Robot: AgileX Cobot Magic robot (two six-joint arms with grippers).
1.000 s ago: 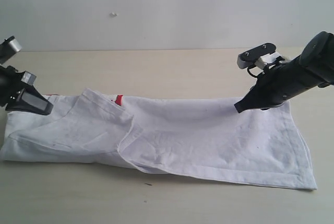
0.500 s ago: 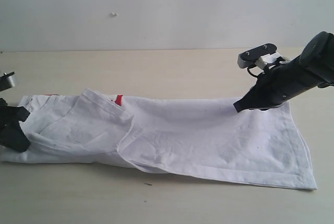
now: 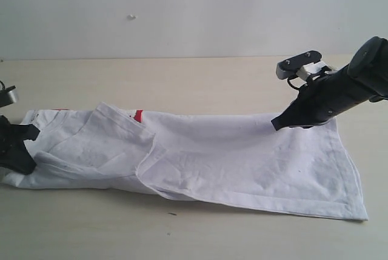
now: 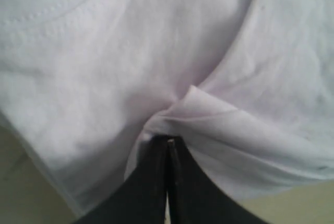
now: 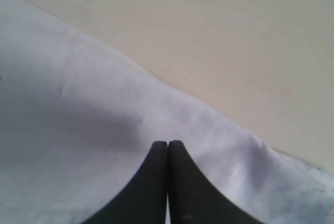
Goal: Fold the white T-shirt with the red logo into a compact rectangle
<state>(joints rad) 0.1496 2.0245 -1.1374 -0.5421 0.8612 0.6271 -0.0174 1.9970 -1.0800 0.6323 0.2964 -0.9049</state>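
Indoors, a pale beige wooden table [image 3: 200, 236] fills the foreground, bare along its near edge apart from one small dark speck [image 3: 173, 214]. Just beyond it the white T-shirt [image 3: 242, 163] lies flat, folded lengthwise into a long band that runs across the table from the left edge of the exterior view to its right side, with the hemmed end on the right and a sleeve folded over on the left. A sliver of the red logo [image 3: 138, 115] peeks out at the shirt's far edge, beneath that fold. At the shirt's left end the left gripper [image 4: 168, 140] sits low on the cloth, its black jaws pressed together on a puckered ridge of white fabric. On the right, the black right arm slants down from the upper right, and the right gripper [image 3: 276, 125] points at the shirt's far edge with its jaws closed and nothing between them; whether its tip touches the cloth cannot be told. Behind the shirt, more bare tabletop runs back to a plain pale grey wall [image 3: 242, 11] carrying one small white mark [image 3: 132, 16].
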